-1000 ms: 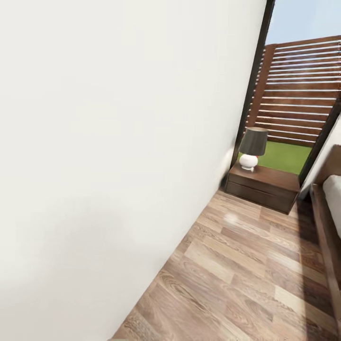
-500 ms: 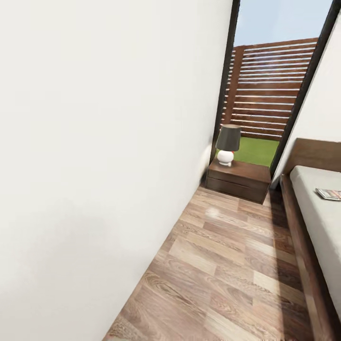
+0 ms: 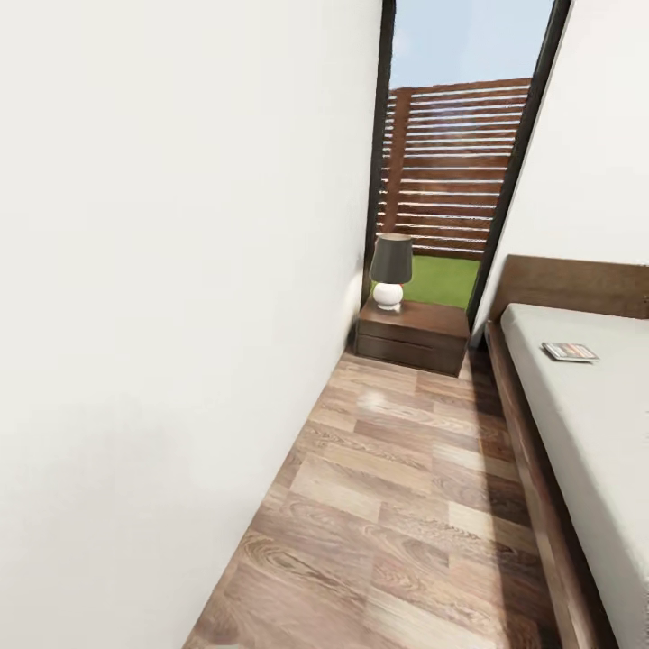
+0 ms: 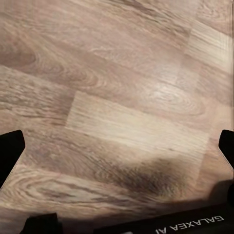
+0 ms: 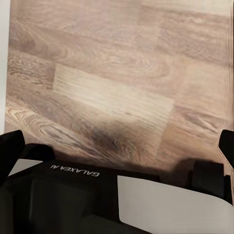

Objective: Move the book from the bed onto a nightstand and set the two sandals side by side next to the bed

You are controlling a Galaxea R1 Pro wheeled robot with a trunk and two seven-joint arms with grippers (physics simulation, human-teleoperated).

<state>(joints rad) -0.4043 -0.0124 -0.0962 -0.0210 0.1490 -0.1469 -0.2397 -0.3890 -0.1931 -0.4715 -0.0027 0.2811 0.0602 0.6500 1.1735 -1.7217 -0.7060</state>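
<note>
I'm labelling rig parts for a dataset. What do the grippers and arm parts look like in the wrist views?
The left gripper has black fingers at the picture's edges, with a black body part bearing white "GALAXEA" lettering. The right gripper has the same black fingers, a black housing with white "GALAXEA AI" lettering, and a white panel beside it. No cables are visible.

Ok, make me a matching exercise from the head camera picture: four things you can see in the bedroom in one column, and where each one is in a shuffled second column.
Things:
1. book
2. lamp
3. nightstand
4. slatted fence

Places:
A. outside, beyond the glass opening
B. lying on the bed near the headboard
C. on the floor between white wall and bed
D. standing on the nightstand

Pairs: 1-B, 2-D, 3-C, 4-A
</note>
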